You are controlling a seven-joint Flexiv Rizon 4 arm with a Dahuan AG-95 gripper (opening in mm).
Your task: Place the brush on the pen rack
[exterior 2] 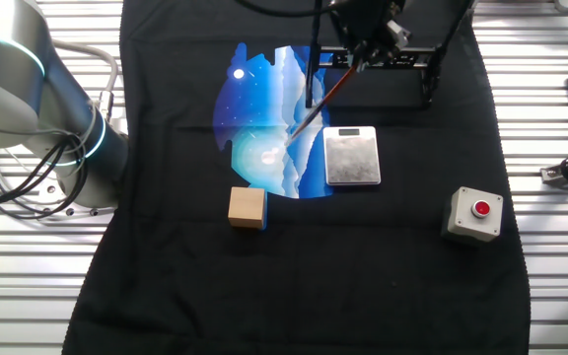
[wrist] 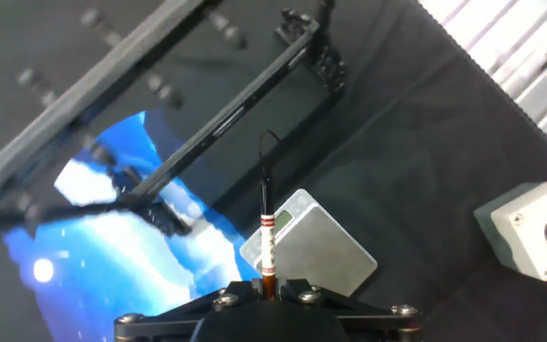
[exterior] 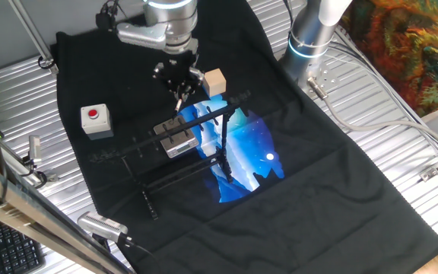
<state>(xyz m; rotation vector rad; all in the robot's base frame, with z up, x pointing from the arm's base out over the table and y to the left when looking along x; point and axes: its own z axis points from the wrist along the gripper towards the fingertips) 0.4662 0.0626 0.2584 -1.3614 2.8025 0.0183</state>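
**Brush held above the rack**

Bench [exterior: 401,99] w/ black cloth [exterior: 318,183]. Arm's hand [exterior: 179,85] is clamped on the brush [wrist: 267,237], tip pointing down, w/ the black pen rack [exterior 2: 352,156] just below. Wooden cube [exterior 2: 248,207] and button box [exterior 2: 475,214] sit apart.

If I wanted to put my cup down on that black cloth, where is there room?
Free cloth lies between the wooden cube and the button box, and below them. It is crowded around the pen rack, where the black rods and gripper with the brush sit.
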